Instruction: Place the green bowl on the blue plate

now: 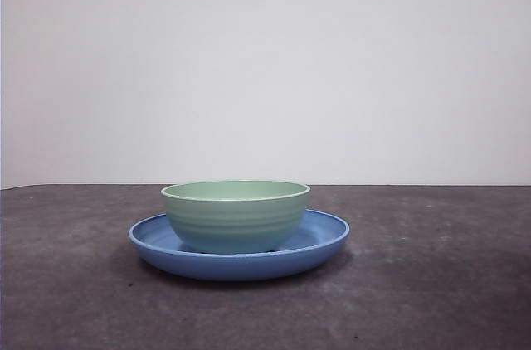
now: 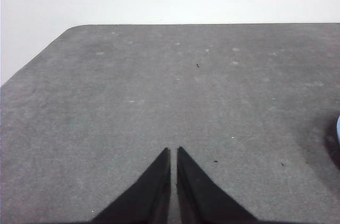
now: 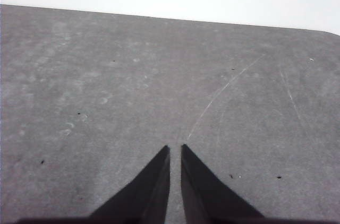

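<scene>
The left fingers (image 2: 173, 152) are pressed together with only a hairline slit between their tips, gripping nothing, and the right fingers (image 3: 175, 149) stand the same way, tips all but touching over bare surface. Neither pair is near the green bowl (image 1: 236, 216), which sits upright inside the blue plate (image 1: 323, 242), its base resting in the plate's shallow well a little toward the left of centre as the front view shows it, the plate's rim ringing it on every side. Being round, the bowl has no long axis to reckon with.

The plate stands on the desk (image 1: 448, 284), well in from the near edge and from both side edges, as far as the front view shows. Only the left wrist view catches any of it: a thin sliver of blue at that picture's margin, beside a shadow, so I judge the left arm the nearer of the two, with the plate lying off to its side and not ahead of its tips. The right wrist view shows only desk with scratches and specks.

The placing looks done; nothing seems left but for both arms to wait clear.
</scene>
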Motion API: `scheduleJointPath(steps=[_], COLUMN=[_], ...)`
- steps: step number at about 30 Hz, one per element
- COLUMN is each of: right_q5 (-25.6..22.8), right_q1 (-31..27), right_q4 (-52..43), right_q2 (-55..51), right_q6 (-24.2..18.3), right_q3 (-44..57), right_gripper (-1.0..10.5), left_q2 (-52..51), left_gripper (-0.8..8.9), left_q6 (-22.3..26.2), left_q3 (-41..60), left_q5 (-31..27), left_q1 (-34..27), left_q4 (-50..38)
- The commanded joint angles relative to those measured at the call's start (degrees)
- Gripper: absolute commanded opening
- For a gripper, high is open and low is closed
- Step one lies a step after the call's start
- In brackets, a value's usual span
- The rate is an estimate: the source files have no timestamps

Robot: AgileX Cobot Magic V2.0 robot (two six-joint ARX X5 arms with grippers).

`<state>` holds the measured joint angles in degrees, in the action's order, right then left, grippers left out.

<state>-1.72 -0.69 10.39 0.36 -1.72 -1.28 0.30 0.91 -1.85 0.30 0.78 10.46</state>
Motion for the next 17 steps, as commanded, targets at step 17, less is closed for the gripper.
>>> scheduleJointPath(steps=[17], right_q5=[0.17], right_q1=[0.11], right_q4=[-1.40], right_q2=[-0.15], right_q6=[-0.22], right_q3=[0.63], right_gripper=[0.3], left_q2=[-0.11], left_gripper=[0.20], left_q6=[0.11], left_q3=[1.16], left_q5=[-0.02], left_q1=[-0.04], left_q4=[0.31])
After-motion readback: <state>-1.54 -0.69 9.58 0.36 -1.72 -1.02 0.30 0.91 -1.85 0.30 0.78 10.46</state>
